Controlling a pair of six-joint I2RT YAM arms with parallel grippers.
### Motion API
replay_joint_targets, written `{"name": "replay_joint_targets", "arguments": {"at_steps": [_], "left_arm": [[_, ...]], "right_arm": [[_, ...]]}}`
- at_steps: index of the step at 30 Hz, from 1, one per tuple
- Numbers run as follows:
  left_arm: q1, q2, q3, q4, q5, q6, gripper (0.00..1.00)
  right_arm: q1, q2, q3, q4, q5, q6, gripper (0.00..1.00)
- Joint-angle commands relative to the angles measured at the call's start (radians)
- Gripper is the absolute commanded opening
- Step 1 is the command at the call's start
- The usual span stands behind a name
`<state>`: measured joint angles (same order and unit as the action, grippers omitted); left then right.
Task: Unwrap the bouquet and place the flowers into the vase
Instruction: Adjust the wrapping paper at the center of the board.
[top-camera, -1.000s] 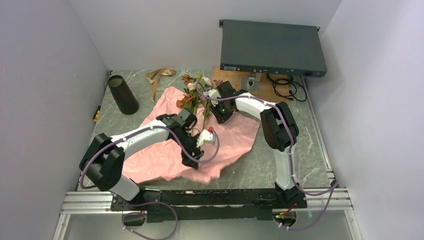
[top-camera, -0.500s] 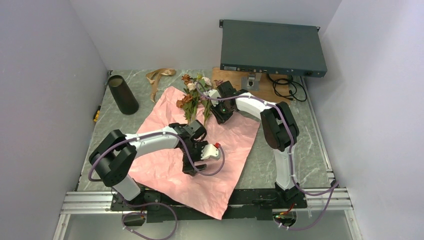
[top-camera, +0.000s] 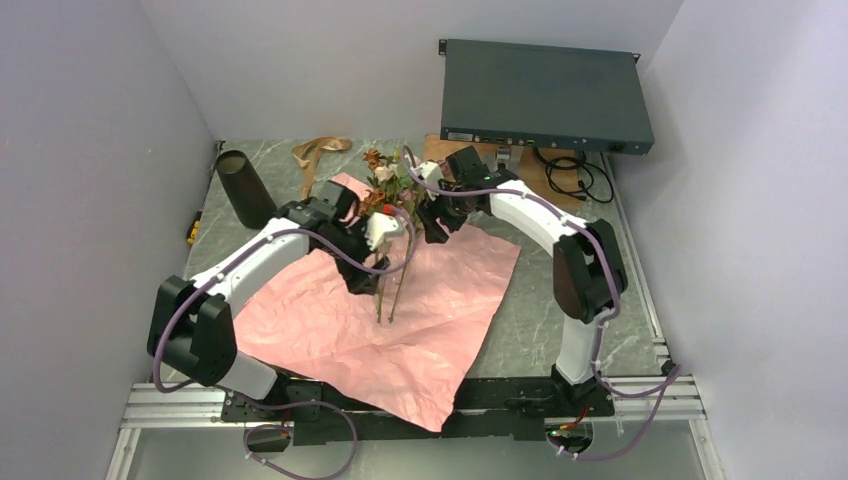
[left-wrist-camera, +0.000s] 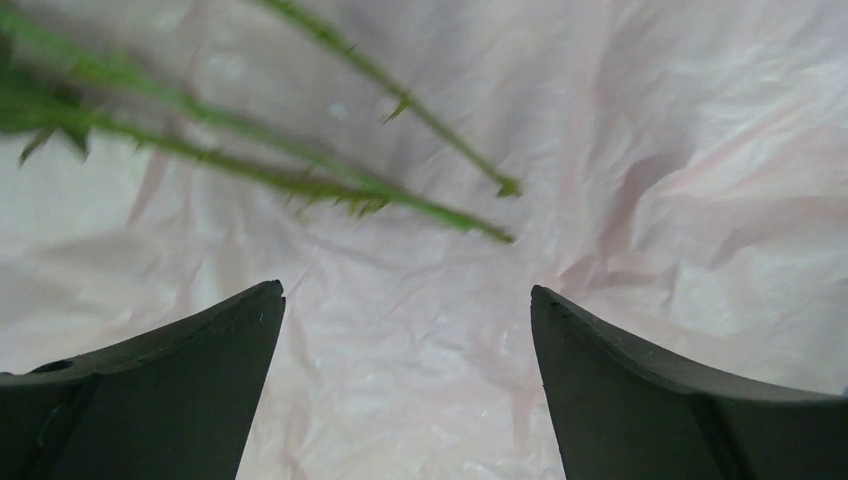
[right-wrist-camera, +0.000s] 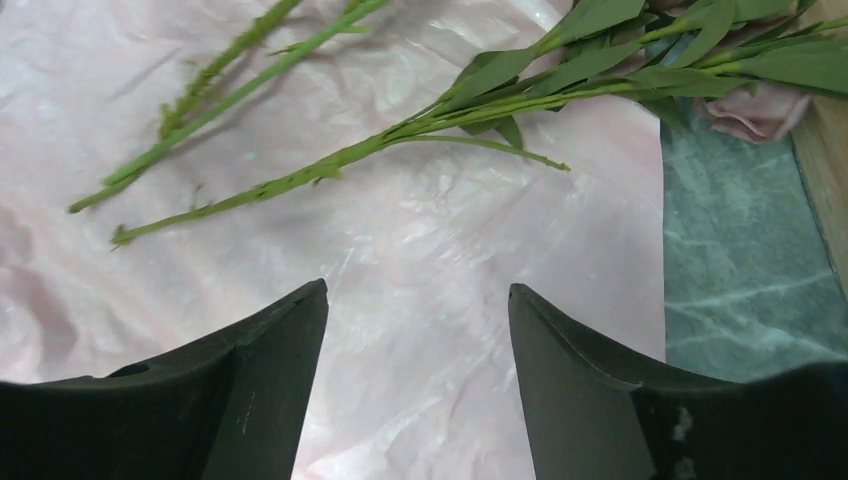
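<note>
The bouquet lies unwrapped: its salmon-pink paper (top-camera: 420, 330) is spread flat on the table, with the flowers (top-camera: 383, 182) loose on its far part. Their green stems (top-camera: 383, 298) point toward me. My left gripper (top-camera: 360, 280) hovers just left of the stems, open and holding nothing; in its wrist view (left-wrist-camera: 405, 295) the stems (left-wrist-camera: 300, 180) cross the paper beyond the fingertips. On the stems' other side my right gripper (top-camera: 432, 228) is open and holds nothing; its own view (right-wrist-camera: 418, 290) shows stems and leaves (right-wrist-camera: 560, 70) ahead. The black vase (top-camera: 245, 190) stands at the far left.
A tan ribbon (top-camera: 320, 152) lies at the back, near the vase. A dark grey rack box (top-camera: 545, 95) sits raised at the back right over a wooden board (top-camera: 545, 175) and black cables (top-camera: 578, 178). The paper's near corner overhangs the base rail (top-camera: 500, 395).
The left arm drew the paper toward me and spread it flat, then swung back up beside the stems with its jaws wider. The right gripper opened, and the stems now lie free.
</note>
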<state>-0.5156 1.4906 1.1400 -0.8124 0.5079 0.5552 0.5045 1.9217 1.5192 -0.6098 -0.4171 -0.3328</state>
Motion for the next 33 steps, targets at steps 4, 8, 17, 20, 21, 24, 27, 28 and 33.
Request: {"name": "replay_joint_targets", "arguments": {"at_steps": [4, 8, 17, 20, 21, 24, 27, 28, 33], "left_arm": [[0.153, -0.018, -0.084, 0.047, -0.114, -0.018, 0.99], [0.17, 0.046, -0.096, 0.13, -0.164, -0.036, 0.93], [0.216, 0.143, -0.151, 0.196, -0.284, 0.002, 0.87], [0.282, 0.133, -0.181, 0.166, -0.273, 0.029, 0.89], [0.303, 0.125, -0.195, 0.158, -0.273, 0.042, 0.89], [0.361, 0.08, -0.248, 0.15, -0.279, 0.094, 0.9], [0.399, 0.024, -0.303, 0.151, -0.292, 0.154, 0.92], [0.411, 0.012, -0.314, 0.15, -0.294, 0.167, 0.94], [0.477, -0.019, -0.344, 0.156, -0.296, 0.195, 0.96]], "right_arm": [[0.012, -0.165, -0.148, -0.048, -0.056, -0.012, 0.7], [0.038, -0.165, -0.216, -0.04, -0.015, -0.009, 0.66], [0.058, -0.099, -0.299, -0.029, 0.082, -0.026, 0.58], [0.058, -0.086, -0.325, -0.027, 0.11, -0.037, 0.55], [0.057, -0.083, -0.331, -0.027, 0.115, -0.038, 0.54], [0.055, -0.072, -0.353, -0.022, 0.13, -0.039, 0.52], [0.049, -0.057, -0.367, -0.018, 0.131, -0.04, 0.51], [0.046, -0.049, -0.367, -0.018, 0.13, -0.039, 0.5], [0.026, -0.005, -0.345, -0.016, 0.14, -0.032, 0.49]]}}
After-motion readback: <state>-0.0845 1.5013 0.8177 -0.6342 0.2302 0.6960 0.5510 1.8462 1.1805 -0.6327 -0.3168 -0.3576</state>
